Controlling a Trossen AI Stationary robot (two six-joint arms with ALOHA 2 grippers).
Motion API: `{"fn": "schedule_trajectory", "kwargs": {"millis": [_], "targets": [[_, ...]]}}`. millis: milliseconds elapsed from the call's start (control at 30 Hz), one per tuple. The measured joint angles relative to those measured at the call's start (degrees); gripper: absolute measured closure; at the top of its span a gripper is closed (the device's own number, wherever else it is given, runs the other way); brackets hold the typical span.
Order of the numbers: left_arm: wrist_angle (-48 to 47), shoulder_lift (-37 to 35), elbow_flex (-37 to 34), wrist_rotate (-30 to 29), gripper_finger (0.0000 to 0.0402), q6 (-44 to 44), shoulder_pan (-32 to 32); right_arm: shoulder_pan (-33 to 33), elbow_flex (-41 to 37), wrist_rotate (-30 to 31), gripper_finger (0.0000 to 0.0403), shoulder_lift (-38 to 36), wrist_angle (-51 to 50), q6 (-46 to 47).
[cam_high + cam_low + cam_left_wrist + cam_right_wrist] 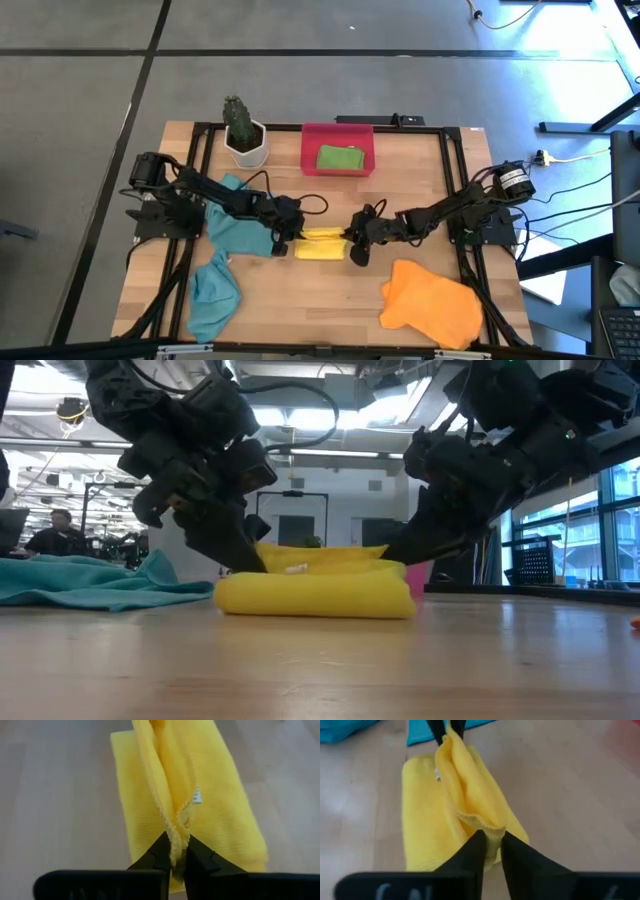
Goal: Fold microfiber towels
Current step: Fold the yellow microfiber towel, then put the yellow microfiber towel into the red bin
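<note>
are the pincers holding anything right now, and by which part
Both hold the yellow towel: the left pincer pinches the stitched edge of its raised top layer at one end, the right pincer pinches the same layer's edge at the other end.

Two black jointed arms (235,200), looping black cables (315,203)

Folded microfiber towel (320,246) at table centre: plain yellow, small white tag. Two crumpled cloths (228,262) at 9 o'clock: teal-blue, unpatterned. Rumpled cloth (432,300) at 4 o'clock: plain orange. Rigid rectangular tray (311,150) at 12 o'clock: red, containing folded lime-green cloth (340,158). Faceted pot (247,148): white, green cactus. Wooden tabletop (330,300): pale grain.
</note>
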Motion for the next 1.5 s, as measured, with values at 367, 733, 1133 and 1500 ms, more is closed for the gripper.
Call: {"fn": "schedule_trajectory", "kwargs": {"millis": [367, 733, 1133, 1500], "targets": [[-1.3, -0.7, 1.8, -4.9, 0.0326, 0.2, 0.0, -0.4, 0.0, 1.6, 0.0257, -0.2, 0.0, -1.6], [-14.1, -6.9, 6.4, -11.8, 0.0274, 0.4, 1.7, -1.5, 0.1, 3.7, 0.0246, -5.3, -6.9, -2.8], [-4.8, -9.4, 6.7, -11.3, 0.0274, 1.9, -2.8, -0.2, 0.1, -2.0, 0.0253, -12.4, -2.1, -10.9], [-0.1, -0.9, 6.4, -9.5, 0.0275, 4.7, -3.0, -1.5, 0.1, -5.4, 0.0339, 3.5, 9.6, -12.1]]}}
